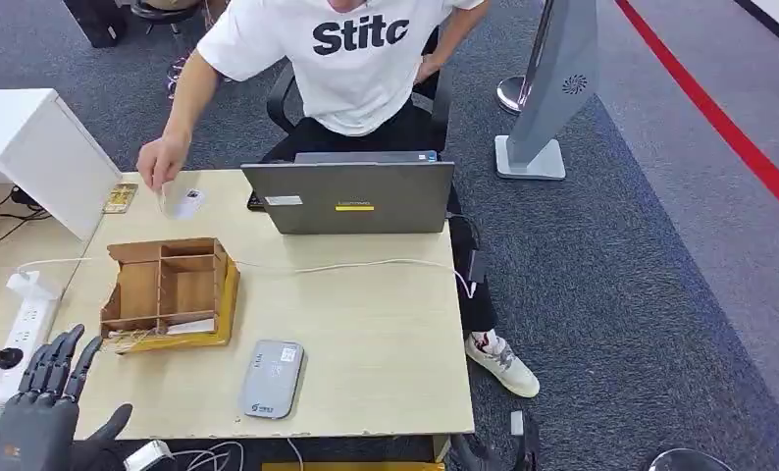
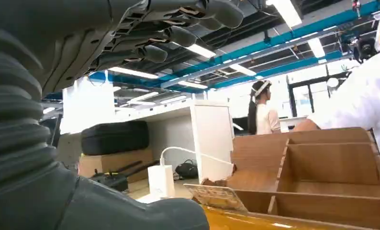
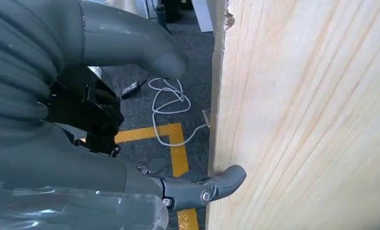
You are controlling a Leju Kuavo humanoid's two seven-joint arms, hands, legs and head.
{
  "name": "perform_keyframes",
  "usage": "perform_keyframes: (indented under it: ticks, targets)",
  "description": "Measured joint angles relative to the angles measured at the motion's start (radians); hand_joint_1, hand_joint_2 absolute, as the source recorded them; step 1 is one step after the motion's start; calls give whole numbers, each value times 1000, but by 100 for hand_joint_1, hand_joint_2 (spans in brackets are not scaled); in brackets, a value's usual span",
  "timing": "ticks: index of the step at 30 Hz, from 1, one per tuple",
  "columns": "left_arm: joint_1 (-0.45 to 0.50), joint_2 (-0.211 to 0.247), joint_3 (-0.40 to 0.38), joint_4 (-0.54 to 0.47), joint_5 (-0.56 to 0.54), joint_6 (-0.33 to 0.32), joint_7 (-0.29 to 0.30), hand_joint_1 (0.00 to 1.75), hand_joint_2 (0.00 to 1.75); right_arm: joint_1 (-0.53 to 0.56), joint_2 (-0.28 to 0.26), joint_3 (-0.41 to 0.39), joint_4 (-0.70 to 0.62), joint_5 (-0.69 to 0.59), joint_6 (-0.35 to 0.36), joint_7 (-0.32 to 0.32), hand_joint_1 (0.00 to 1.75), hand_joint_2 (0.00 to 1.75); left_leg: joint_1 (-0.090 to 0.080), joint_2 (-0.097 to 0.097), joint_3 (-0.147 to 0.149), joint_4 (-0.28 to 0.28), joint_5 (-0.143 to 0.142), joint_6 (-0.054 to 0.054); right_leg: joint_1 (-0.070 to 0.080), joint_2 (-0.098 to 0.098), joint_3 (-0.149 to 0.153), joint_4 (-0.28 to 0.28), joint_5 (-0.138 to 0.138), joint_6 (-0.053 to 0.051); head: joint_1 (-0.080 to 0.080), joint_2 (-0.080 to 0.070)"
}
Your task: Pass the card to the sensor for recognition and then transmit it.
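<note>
left hand [image 1: 47, 392]: sits at the near left corner of the table [image 1: 386, 324], fingers spread and pointing up, palm holding nothing. The left wrist view looks along it with the fingers [image 2: 178, 36] fanned out wide against the ceiling lights.

right hand [image 3: 106, 143]: seen from the right wrist view, down beside the table's edge, thumb out, one fingertip [image 3: 231, 177] right against the pale wood. The other fingers are hidden, so can't tell if it's spread or curled; nothing visible in it.

card [image 1: 185, 203]: pretty sure it's the small white card at the far left of the table, right under the person's hand [image 1: 162, 160], well apart from both robot hands.

sensor [image 1: 271, 378]: flat grey rounded slab near the front edge, just right of the wooden organizer [image 1: 168, 289].

organizer: thin brown board with open compartments on a yellow base. The left wrist view shows its dividers from low and side-on, plus a white charger block [image 2: 161, 181] and cable behind it.

laptop [image 1: 351, 194]: grey lid, back facing the robot, at the far edge in front of the seated person [image 1: 351, 59].

open room: bare light wood between sensor, laptop and the right edge; a white cable [image 1: 366, 265] runs across the middle.

floor: grey carpet, and yellow tape with a loose white cord in the right wrist view.
</note>
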Motion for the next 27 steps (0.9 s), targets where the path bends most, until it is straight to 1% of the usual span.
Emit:
perform_keyframes:
  ticks: [3,8,10,12,15,18,21,27]
  targets:
    - [-25,-3,53,60,13,-10,-46,0,175,0,0,0,0,3,0,2,0,175,0,0,0,0,0,0,0,0,0,0,0,0,0,0]
    - [-46,-7,95,115,18,-11,-59,0,175,0,0,0,0,3,0,2,0,175,0,0,0,0,0,0,0,0,0,1,0,0,0,0]
    - [-67,-12,113,146,31,-35,-67,0,175,-1,0,0,0,6,0,3,0,175,0,-1,0,0,0,0,0,-1,0,0,0,0,0,0]
    - [-110,-18,137,205,59,-58,-96,0,175,-2,0,0,0,10,1,10,0,175,0,-2,0,0,1,0,0,-2,0,0,0,0,0,0]
    - [-201,-26,167,338,66,-58,-130,0,175,-7,0,1,0,20,0,24,0,175,0,-2,0,0,1,-1,0,-3,0,0,1,-1,0,0]
    - [-284,-35,170,454,50,-47,-143,0,175,-11,0,3,0,28,-5,35,0,175,0,-2,0,0,2,-1,0,-2,0,1,2,-2,0,0]
    - [-352,-53,170,544,26,-44,-136,0,175,-14,0,6,0,35,-13,37,0,175,0,-2,1,0,3,-1,0,-2,0,1,3,-2,0,0]
    - [-443,-92,150,661,2,-19,-124,0,175,-18,2,11,0,39,-18,46,0,175,0,-1,1,0,3,-2,0,0,0,1,3,-2,0,0]
